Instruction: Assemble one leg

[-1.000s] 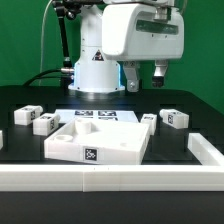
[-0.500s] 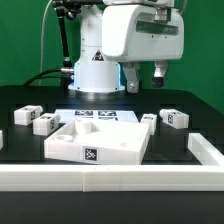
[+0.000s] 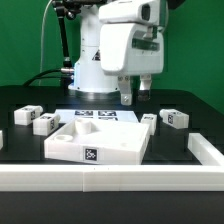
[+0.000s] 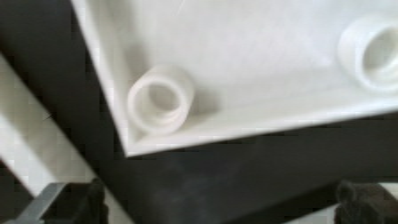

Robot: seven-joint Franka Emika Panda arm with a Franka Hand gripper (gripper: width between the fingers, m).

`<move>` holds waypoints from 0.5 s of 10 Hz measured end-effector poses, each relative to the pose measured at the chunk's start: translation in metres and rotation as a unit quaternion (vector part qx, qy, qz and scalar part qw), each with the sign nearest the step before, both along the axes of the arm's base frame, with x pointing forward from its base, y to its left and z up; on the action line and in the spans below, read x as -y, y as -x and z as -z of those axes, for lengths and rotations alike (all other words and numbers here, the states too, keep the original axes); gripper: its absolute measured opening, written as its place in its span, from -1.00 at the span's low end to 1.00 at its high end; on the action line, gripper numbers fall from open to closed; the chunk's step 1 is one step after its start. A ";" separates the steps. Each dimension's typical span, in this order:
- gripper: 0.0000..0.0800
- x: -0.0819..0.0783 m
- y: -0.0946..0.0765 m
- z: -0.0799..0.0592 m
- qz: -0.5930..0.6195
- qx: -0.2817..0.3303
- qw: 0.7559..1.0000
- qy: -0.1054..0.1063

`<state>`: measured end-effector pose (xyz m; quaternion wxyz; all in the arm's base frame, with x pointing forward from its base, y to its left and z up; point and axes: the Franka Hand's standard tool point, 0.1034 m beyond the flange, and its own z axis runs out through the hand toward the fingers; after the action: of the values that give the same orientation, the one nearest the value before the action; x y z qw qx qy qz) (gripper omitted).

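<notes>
My gripper (image 3: 134,97) hangs open and empty above the table just off the front right corner of the large white square panel (image 3: 100,142). Four small white tagged legs lie on the black table: two at the exterior view's left (image 3: 27,114) (image 3: 44,124) and two at its right (image 3: 150,121) (image 3: 175,118). None touches the gripper. In the wrist view the open gripper (image 4: 214,205) has dark fingertips (image 4: 63,205) wide apart over black table, just off a corner of the panel (image 4: 249,50), which has a round socket (image 4: 164,98). No leg shows there.
The marker board (image 3: 95,116) lies flat behind the panel. A low white wall (image 3: 110,179) runs along the front of the table and up the exterior view's right (image 3: 205,150). The robot's base stands at the back.
The gripper has come down and shifted toward the exterior view's left, closer to the panel. Its fingers stay open. The legs and panel have not moved.
</notes>
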<state>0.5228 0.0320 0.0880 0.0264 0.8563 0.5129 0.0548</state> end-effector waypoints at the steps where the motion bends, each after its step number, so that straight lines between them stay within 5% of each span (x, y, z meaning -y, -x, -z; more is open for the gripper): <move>1: 0.62 0.003 0.005 0.002 0.005 -0.007 1.000 0.000; 5: 0.62 0.003 0.007 0.004 0.007 -0.011 1.000 0.000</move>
<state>0.5159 0.0287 0.0842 0.0210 0.8602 0.5075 0.0452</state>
